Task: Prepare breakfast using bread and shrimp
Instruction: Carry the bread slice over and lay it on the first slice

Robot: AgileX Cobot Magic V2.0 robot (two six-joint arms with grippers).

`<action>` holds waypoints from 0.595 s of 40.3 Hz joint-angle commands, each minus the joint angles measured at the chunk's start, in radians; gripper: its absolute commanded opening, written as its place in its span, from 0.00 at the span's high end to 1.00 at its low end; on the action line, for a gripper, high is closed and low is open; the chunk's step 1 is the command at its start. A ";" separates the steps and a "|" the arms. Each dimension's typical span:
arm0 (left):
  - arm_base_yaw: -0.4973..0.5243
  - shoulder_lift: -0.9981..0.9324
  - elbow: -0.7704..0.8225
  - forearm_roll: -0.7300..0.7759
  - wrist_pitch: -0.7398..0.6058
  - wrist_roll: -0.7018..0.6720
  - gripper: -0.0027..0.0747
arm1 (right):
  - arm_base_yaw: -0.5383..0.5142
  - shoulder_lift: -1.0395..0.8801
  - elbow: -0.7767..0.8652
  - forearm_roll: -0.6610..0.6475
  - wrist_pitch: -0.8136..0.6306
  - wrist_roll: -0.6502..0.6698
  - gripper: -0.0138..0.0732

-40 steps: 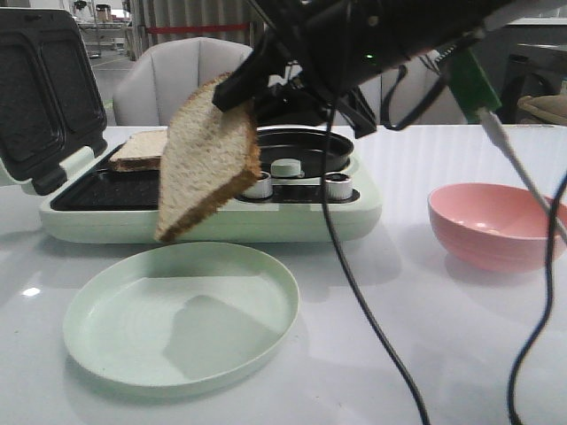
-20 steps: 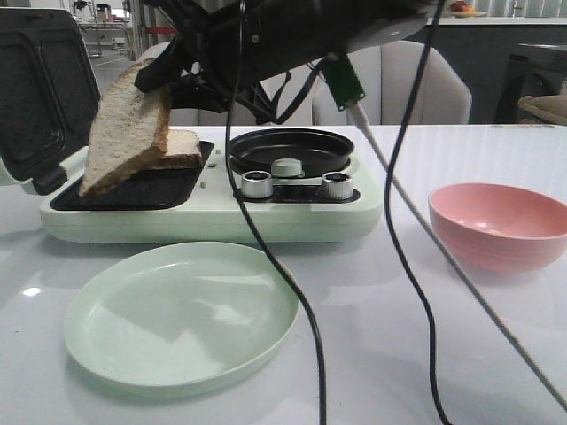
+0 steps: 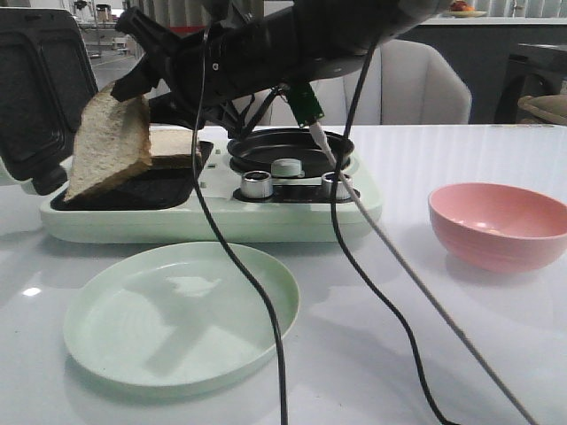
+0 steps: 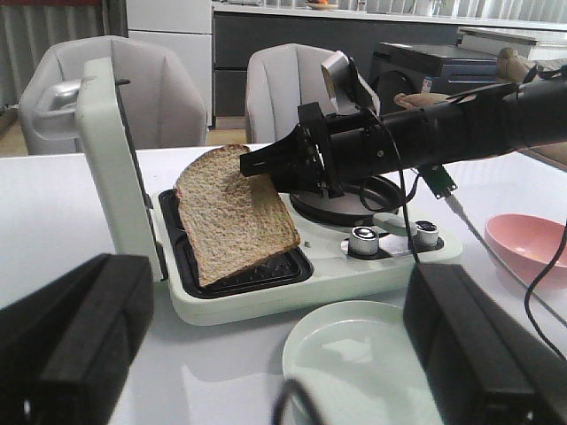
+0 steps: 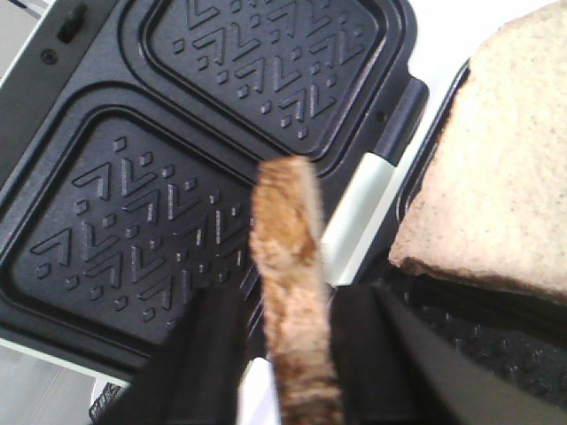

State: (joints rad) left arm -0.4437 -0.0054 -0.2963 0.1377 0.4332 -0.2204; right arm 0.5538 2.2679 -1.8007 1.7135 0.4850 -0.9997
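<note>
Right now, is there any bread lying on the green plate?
No, the green plate holds nothing; one bread slice hangs in the right pincer over the sandwich maker.

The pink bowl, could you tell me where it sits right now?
In the front view the pink bowl stands on the table's right side, just right of the sandwich maker.
</note>
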 commanded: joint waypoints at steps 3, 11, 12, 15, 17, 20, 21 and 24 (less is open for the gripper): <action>-0.007 -0.002 -0.028 0.003 -0.091 -0.007 0.15 | -0.001 -0.077 -0.039 0.046 0.026 -0.029 0.16; -0.007 -0.002 -0.028 0.003 -0.091 -0.007 0.15 | 0.001 -0.103 -0.039 0.026 -0.013 -0.029 0.20; -0.007 -0.002 -0.028 0.003 -0.091 -0.007 0.15 | 0.002 -0.110 -0.039 0.017 -0.023 -0.029 0.21; -0.007 -0.002 -0.028 0.003 -0.091 -0.007 0.15 | 0.013 -0.138 -0.039 -0.039 -0.060 -0.029 0.20; -0.007 -0.002 -0.028 0.003 -0.091 -0.007 0.15 | 0.021 -0.162 -0.039 -0.096 -0.086 -0.029 0.20; -0.007 -0.002 -0.028 0.003 -0.091 -0.007 0.15 | 0.029 -0.198 -0.039 -0.181 -0.120 -0.022 0.20; -0.007 -0.002 -0.028 0.003 -0.091 -0.007 0.15 | 0.031 -0.210 -0.039 -0.211 -0.123 -0.011 0.20; -0.007 -0.002 -0.028 0.003 -0.091 -0.007 0.15 | 0.032 -0.239 -0.039 -0.293 -0.125 0.041 0.20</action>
State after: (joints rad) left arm -0.4437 -0.0054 -0.2963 0.1377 0.4332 -0.2204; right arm 0.5829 2.1415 -1.8007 1.4892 0.3641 -0.9943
